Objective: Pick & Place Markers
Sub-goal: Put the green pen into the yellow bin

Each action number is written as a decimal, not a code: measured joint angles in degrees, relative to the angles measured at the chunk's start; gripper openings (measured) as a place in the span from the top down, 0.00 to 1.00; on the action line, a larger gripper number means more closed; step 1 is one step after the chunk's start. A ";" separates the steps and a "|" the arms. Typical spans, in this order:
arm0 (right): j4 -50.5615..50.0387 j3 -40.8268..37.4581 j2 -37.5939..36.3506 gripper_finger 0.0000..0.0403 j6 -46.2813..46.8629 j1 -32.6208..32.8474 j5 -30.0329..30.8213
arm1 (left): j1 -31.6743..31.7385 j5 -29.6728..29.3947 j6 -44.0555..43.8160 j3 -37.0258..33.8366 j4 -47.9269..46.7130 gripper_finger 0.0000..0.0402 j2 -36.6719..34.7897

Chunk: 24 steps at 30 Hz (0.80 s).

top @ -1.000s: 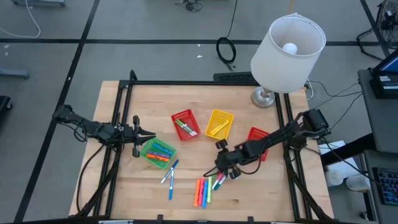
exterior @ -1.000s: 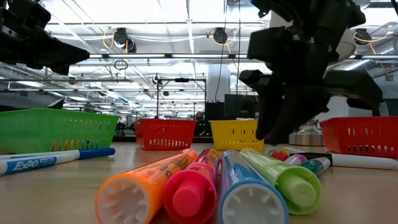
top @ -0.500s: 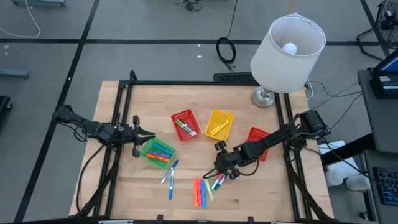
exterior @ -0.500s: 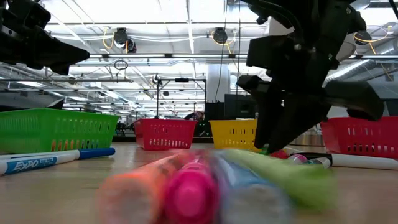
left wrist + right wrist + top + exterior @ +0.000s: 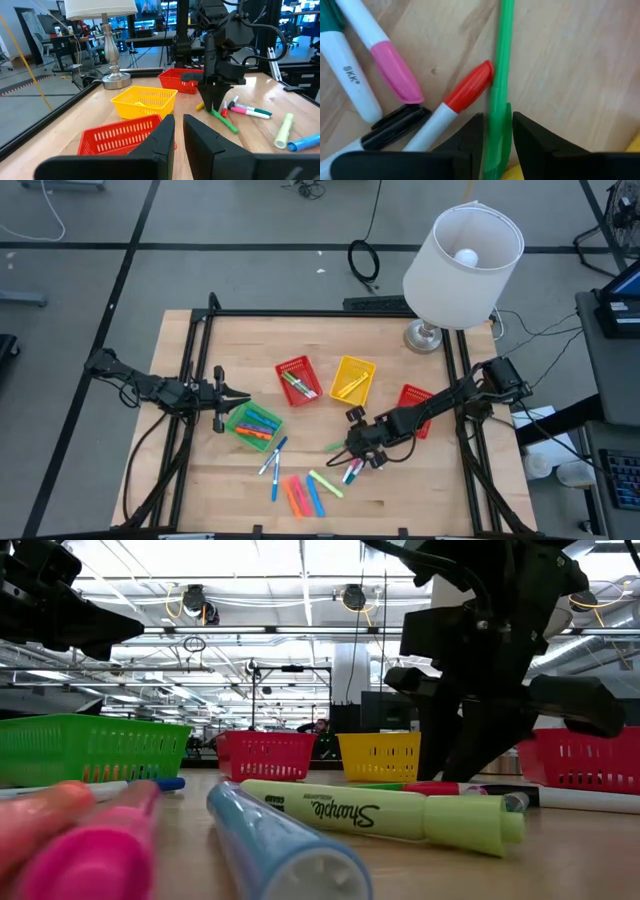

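Observation:
My right gripper point(image 5: 350, 452) reaches down among loose markers at the table's front middle, partly open around a thin green marker point(image 5: 499, 75) that sticks out toward the table's left point(image 5: 335, 447). Red-capped point(image 5: 467, 92), pink-capped point(image 5: 395, 75) and black point(image 5: 395, 125) markers lie beside it on the wood. Orange, pink, blue and yellow-green highlighters point(image 5: 308, 492) lie fanned out near the front edge. My left gripper point(image 5: 243, 396) waits level above the green basket's point(image 5: 255, 423) left side, its fingers point(image 5: 167, 137) slightly open, with nothing between them. My right gripper has the green marker between its two fingers at the thicker part near one end point(image 5: 497, 125). The fingers slant down from the table's right and lie across the marker. The marker lies along the wood, its free end point(image 5: 232, 127) on the table.
A red basket point(image 5: 298, 380) and a yellow basket point(image 5: 352, 378) stand mid-table, and another red basket point(image 5: 415, 402) sits under my right arm. A lamp point(image 5: 462, 255) stands at the far right corner. Two blue-capped markers point(image 5: 273, 463) lie below the green basket.
The bunch of highlighters near the front edge has slid toward the table's left and fanned out. The yellow-green one has turned crosswise. The green marker now points out to the left of my right gripper.

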 joint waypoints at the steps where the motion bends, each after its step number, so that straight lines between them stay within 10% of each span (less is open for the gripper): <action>1: -0.02 0.00 0.00 0.77 0.17 -0.16 -0.79 | -0.01 0.00 0.01 0.00 -0.01 0.88 0.00; 24: 1.53 0.20 -0.15 1.00 5.37 -7.35 -2.18 | 0.02 0.00 0.01 0.00 -0.01 0.88 0.00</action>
